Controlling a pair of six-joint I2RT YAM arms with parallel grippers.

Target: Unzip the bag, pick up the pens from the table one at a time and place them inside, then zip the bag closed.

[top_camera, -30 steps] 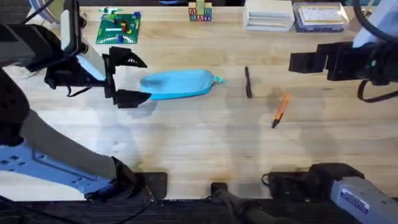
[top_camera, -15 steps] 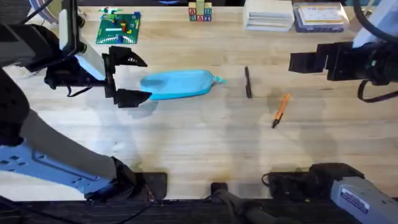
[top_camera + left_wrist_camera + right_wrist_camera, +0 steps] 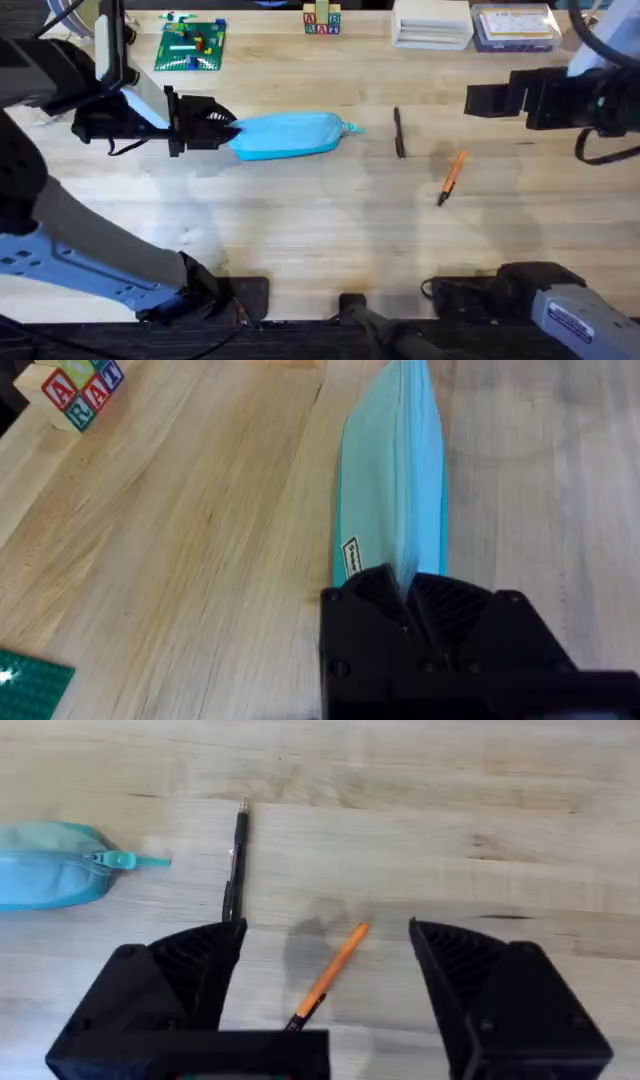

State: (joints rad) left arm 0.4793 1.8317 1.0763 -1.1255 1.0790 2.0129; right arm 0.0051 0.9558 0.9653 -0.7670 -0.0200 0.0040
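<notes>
The light-blue bag (image 3: 288, 135) lies on the table (image 3: 320, 230) left of centre, zipped, its pull tab (image 3: 350, 128) at the right end. My left gripper (image 3: 228, 132) is shut on the bag's left end; in the left wrist view the black fingers (image 3: 410, 600) pinch the bag (image 3: 395, 470) along its zipper seam. The black pen (image 3: 399, 132) lies right of the bag. The orange pen (image 3: 451, 177) lies farther right, slanted. My right gripper (image 3: 470, 98) hovers open at the right; its wrist view shows the orange pen (image 3: 328, 975), black pen (image 3: 234, 870) and bag end (image 3: 55, 875).
A green brick plate (image 3: 190, 45) with small bricks lies at the back left. Letter blocks (image 3: 321, 20) stand at the back centre. A white box (image 3: 432, 25) and a clear case (image 3: 515, 28) sit at the back right.
My left gripper was open around the bag's left end and has now shut on it. The bag, pens and right arm have not moved.
</notes>
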